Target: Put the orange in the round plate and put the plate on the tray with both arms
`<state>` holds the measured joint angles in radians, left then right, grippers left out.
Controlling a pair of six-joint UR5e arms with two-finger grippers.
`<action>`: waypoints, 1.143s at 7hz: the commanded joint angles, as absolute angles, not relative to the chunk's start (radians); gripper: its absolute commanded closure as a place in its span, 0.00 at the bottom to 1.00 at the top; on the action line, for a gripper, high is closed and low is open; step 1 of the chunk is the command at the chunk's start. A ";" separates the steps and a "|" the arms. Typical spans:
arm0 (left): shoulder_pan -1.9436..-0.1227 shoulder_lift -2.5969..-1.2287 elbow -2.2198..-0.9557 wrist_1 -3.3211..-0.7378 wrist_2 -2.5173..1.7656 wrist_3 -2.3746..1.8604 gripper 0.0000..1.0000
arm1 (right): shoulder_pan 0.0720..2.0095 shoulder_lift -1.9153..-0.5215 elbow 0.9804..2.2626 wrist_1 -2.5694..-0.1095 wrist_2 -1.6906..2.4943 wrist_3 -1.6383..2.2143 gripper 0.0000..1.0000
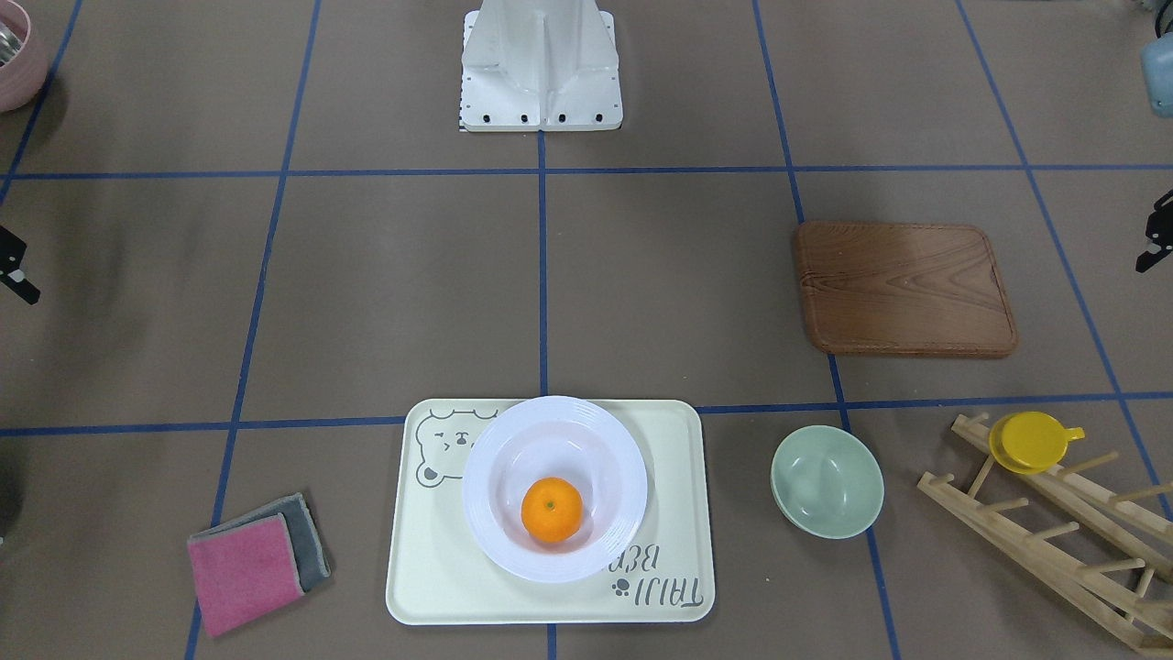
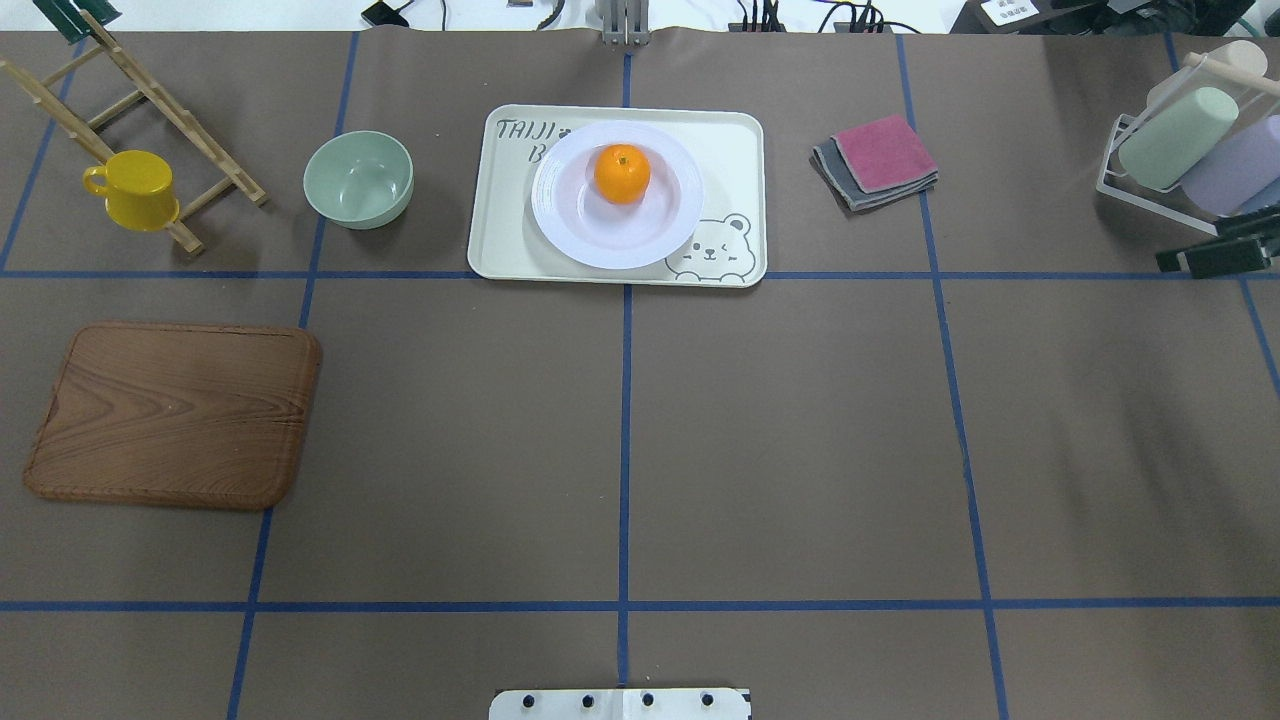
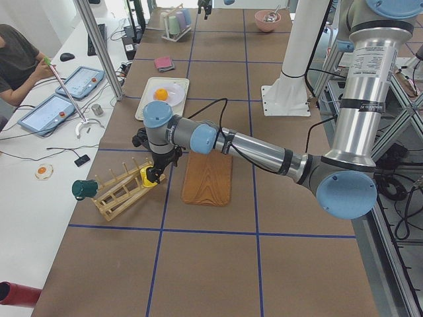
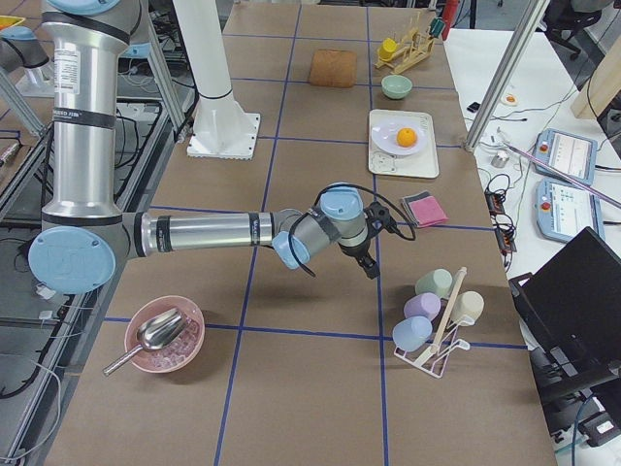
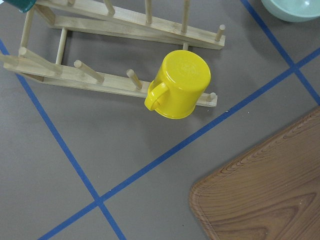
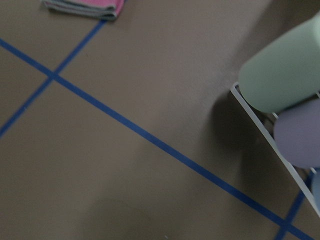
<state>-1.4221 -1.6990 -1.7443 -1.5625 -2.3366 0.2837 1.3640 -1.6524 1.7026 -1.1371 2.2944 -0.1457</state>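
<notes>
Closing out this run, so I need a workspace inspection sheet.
Surface: brown table, blue tape grid, no spills seen.
Job's things: orange in round plate, plate on tray.
Clutter: wooden board, green bowl, yellow cup on wooden rack, cloths, pastel cups, pink bowl.
Grippers: left gripper over yellow cup, right gripper near pastel cups; both open.
Cables: black cable on left arm and right arm.
Surroundings: person seated at side bench with tablets.

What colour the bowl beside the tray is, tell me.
The bowl is pale green; overhead view shows it best.
</notes>
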 commanded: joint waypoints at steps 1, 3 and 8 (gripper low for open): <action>-1.455 -1.672 -1.741 -1.565 -2.338 0.301 0.01 | 1.491 -1.600 1.704 -1.505 2.293 -0.504 0.00; -1.529 -1.672 -1.692 -1.488 -2.336 0.351 0.01 | 1.503 -1.578 1.698 -1.624 2.293 -0.570 0.00; -1.551 -1.681 -1.591 -1.471 -2.373 0.339 0.01 | 1.543 -1.519 1.697 -1.826 2.307 -0.584 0.00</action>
